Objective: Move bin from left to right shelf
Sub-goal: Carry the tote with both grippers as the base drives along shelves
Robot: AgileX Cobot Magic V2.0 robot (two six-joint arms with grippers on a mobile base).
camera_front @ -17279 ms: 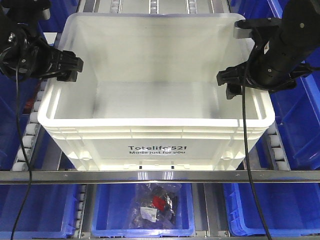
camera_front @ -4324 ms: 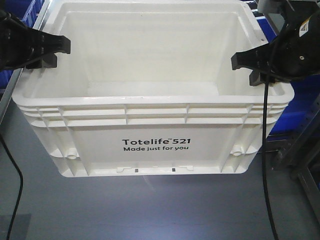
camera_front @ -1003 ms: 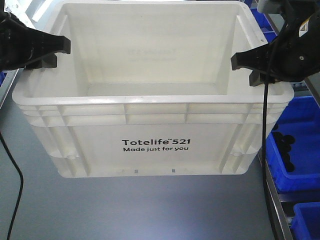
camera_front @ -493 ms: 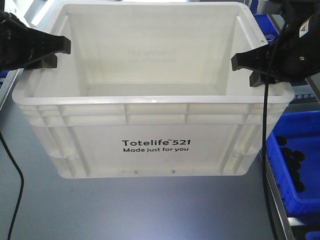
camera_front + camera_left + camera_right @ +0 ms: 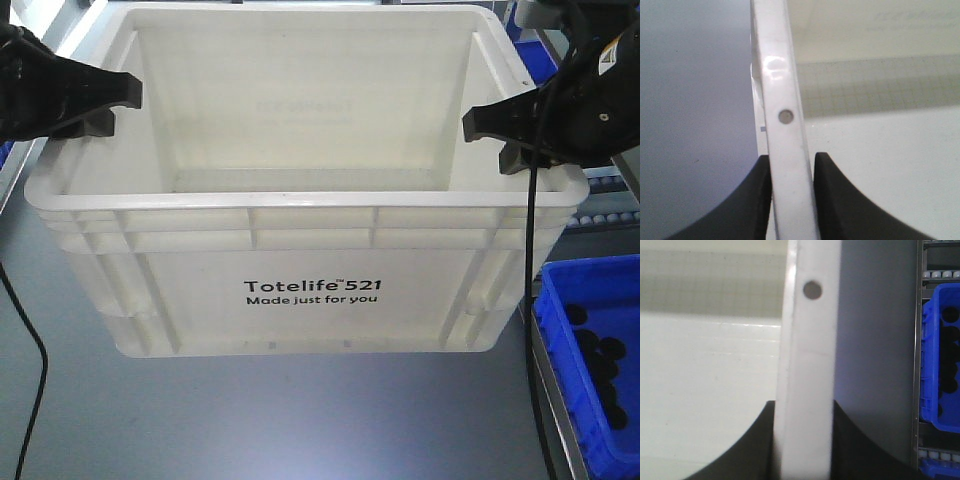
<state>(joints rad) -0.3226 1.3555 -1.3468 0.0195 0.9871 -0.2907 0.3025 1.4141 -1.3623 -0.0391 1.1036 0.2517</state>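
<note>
bin over grey floor | left fingers, right fingers each pinching its rim | blue crate at right

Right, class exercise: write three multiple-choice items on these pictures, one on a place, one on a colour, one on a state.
1. In the front view, where is the blue bin relative to the white tote?
A. left of it
B. right of it, lower down
C. inside it

2. What colour is the tote's print?
A. red
B. green
C. black

3. How is the left gripper?
A. shut on the tote's rim
B. open, apart from the tote
C. shut on a cable

Answers: 1 B, the bin shows past the tote's right wall. 2 C, "Totelife 521" is black on white. 3 A, the left wrist view shows both fingers pressed against the rim.
</note>
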